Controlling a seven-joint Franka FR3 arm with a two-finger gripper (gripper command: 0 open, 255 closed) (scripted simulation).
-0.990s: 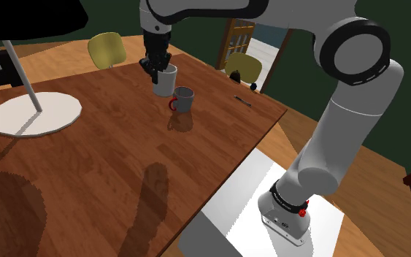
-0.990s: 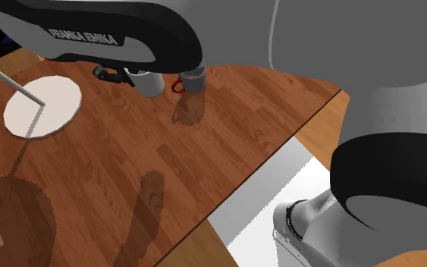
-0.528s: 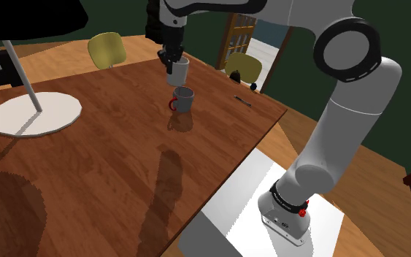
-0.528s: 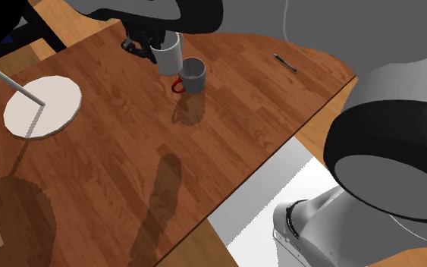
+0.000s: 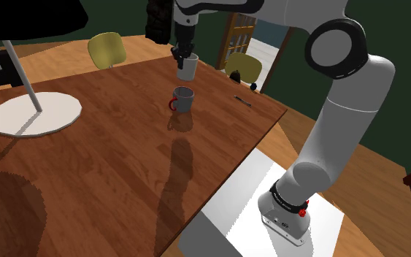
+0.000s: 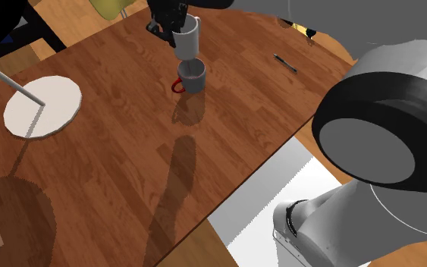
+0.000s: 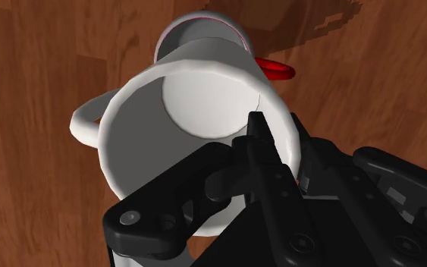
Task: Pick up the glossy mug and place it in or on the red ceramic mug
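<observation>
Shoulder view gives you the white mug hanging clear of the wooden table, above the grey mug with the red handle and apart from it. The black gripper has the white mug clamped by its rim. You can check this in the wrist view: one finger sits inside the white mug, the other outside, and the wall is pinched between them at the gripper.

Past the white mug's side, the grey mug's rim and red handle show on the wood below, so the two openings do not quite line up.

In the second exterior view the white mug sits tilted in the gripper, its base just over the grey mug.

A thin pen lies on the table near the grey mug, on the shoulder view's right. A white round lamp base rests well apart from the grey mug, on that view's left.
</observation>
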